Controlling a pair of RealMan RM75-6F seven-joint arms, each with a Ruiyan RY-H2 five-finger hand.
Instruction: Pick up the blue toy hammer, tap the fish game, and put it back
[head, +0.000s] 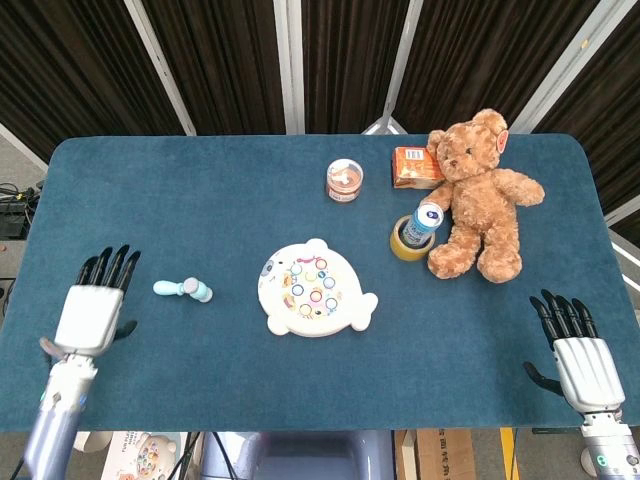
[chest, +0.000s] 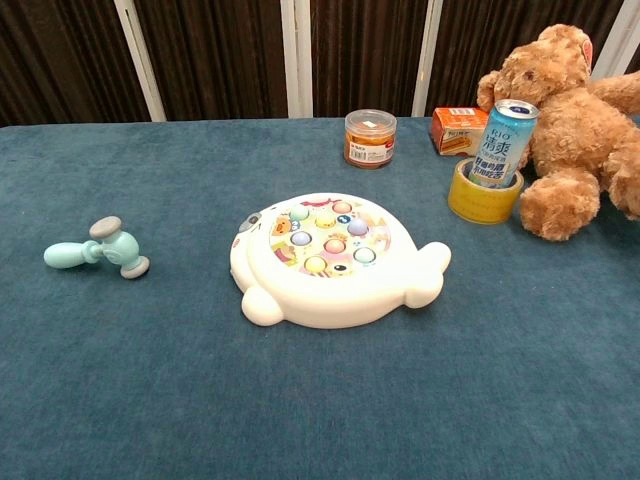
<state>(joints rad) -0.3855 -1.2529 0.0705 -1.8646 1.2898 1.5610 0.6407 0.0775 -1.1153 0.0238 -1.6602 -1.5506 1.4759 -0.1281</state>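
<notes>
Hammer: the small pale-blue plastic toy hammer with grey-capped head (head: 184, 290) lies flat on the blue cloth table (head: 200, 190), off to the left of the white fish-shaped game board with coloured buttons (head: 315, 290), apart from it.
Long axis: handle points away from the fish game, head end toward it.
Left hand: the grey robot left hand (head: 90, 312) is beyond the hammer's handle end, at the near table edge; fingers spread, holding nothing, not touching the hammer.
Right hand: the right hand (head: 580, 360) is far across the fish game at the near edge, fingers spread, empty.
Nearer hand: the left, by a wide margin.
Task state: the hammer looks set down; whether tapping is finished can't be told.
</notes>
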